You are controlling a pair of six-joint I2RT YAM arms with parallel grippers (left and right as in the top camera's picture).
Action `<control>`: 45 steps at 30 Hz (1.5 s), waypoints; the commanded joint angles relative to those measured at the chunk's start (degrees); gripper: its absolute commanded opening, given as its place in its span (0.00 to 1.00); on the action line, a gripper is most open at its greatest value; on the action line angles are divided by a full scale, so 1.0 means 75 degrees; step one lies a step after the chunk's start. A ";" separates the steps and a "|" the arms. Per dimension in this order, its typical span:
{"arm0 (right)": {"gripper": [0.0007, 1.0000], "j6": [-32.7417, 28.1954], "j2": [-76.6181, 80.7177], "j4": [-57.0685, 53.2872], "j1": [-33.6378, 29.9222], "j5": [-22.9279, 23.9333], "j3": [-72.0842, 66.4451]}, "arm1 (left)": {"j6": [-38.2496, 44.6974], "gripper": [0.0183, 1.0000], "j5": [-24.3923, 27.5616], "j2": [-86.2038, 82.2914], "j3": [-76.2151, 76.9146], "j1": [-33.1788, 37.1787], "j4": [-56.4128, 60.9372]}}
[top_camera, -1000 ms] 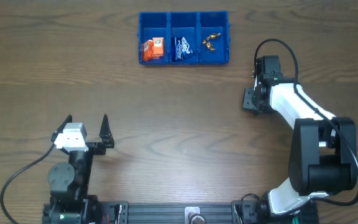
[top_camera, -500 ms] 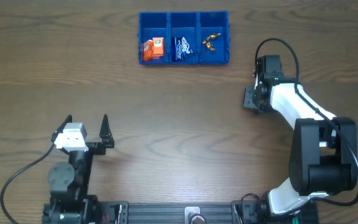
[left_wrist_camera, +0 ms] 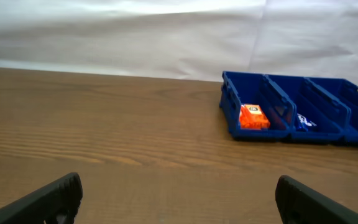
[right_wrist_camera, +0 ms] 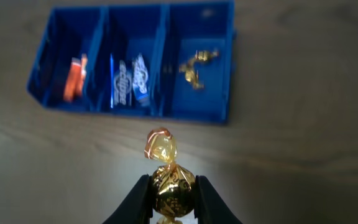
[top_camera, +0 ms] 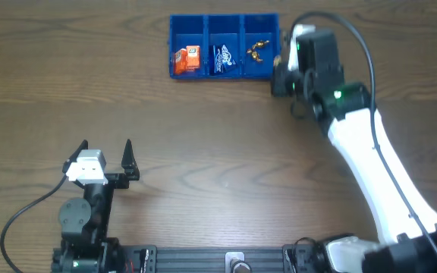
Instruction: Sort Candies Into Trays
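The gold foil-wrapped candy (right_wrist_camera: 170,177), twisted end up, is pinched between the closed fingers of the right gripper (right_wrist_camera: 171,194). That gripper hangs at the upper right of the top view, just off the right end of the blue plastic three-compartment tray (top_camera: 224,17). Judged from its wrist view, the candy is over the bare wooden table (top_camera: 203,152), short of the tray's near wall. Matching gold candies (top_camera: 258,50) lie in the tray's right compartment, a blue wrapper (top_camera: 223,59) in the middle one and orange packets (top_camera: 186,59) in the left. A clean drop likely means moving over the right compartment, clearing its wall, then releasing low. The left gripper (top_camera: 105,145) rests open at lower left.
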 commanded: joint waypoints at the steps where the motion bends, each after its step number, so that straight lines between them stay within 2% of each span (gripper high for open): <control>1: 0.08 0.0128 0.2107 -0.0527 0.0023 0.0933 0.2611 | 0.0114 1.00 -0.0017 -0.0047 -0.0128 0.0029 -0.0312; 6: 0.11 -0.0064 0.3794 -0.0615 0.0166 0.1323 0.4162 | 0.0111 1.00 -0.0017 -0.0047 -0.0128 0.0029 -0.0312; 10: 0.12 -0.0009 0.4593 -0.0085 0.0166 0.1323 0.4258 | 0.0114 1.00 -0.0017 -0.0047 -0.0128 0.0029 -0.0312; 15: 0.13 0.0017 0.4992 -0.0064 0.0166 0.1320 0.4255 | 0.0111 1.00 -0.0017 -0.0047 -0.0128 0.0029 -0.0312; 17: 0.16 0.0017 0.5021 -0.0064 0.0166 0.1317 0.4255 | 0.0111 1.00 -0.0017 -0.0047 -0.0128 0.0029 -0.0312; 21: 0.41 0.0015 0.5027 -0.0047 0.0166 0.1110 0.4255 | 0.0111 1.00 -0.0017 -0.0047 -0.0128 0.0029 -0.0312; 23: 0.60 0.0012 0.5027 -0.0055 0.0166 0.1093 0.4255 | 0.0111 1.00 -0.0017 -0.0047 -0.0128 0.0029 -0.0312; 25: 0.72 -0.0076 0.5021 -0.0055 0.0166 0.1122 0.4255 | 0.0111 1.00 -0.0017 -0.0047 -0.0128 0.0029 -0.0312; 29: 0.80 -0.0070 0.4610 -0.0341 -0.0280 0.0714 0.4249 | 0.0111 1.00 -0.0017 -0.0047 -0.0128 0.0029 -0.0312; 32: 0.83 -0.0592 0.3640 -0.0796 -0.0813 0.0944 0.4045 | 0.0111 0.99 -0.0017 -0.0047 -0.0128 0.0029 -0.0312; 34: 0.88 -0.0985 0.2704 -0.0641 -0.1122 0.1282 0.3465 | 0.0111 1.00 -0.0017 -0.0047 -0.0128 0.0029 -0.0312; 37: 1.00 -0.1422 0.1157 0.0358 -0.1676 0.1323 0.1953 | 0.0114 1.00 -0.0017 -0.0047 -0.0128 0.0029 -0.0312; 39: 1.00 -0.1443 -0.0073 0.1282 -0.1877 0.1256 0.0513 | 0.0111 1.00 -0.0017 -0.0047 -0.0128 0.0029 -0.0312; 41: 1.00 -0.1443 -0.1515 0.2212 -0.1909 0.0737 -0.1192 | 0.0111 1.00 -0.0017 -0.0047 -0.0128 0.0029 -0.0312; 42: 1.00 -0.1413 -0.2582 0.2804 -0.1918 0.0184 -0.2430 | 0.0111 1.00 -0.0017 -0.0047 -0.0128 0.0029 -0.0312; 45: 1.00 -0.1413 -0.4258 0.3838 -0.2224 -0.0691 -0.4438 | 0.0111 1.00 -0.0017 -0.0047 -0.0128 0.0029 -0.0312</control>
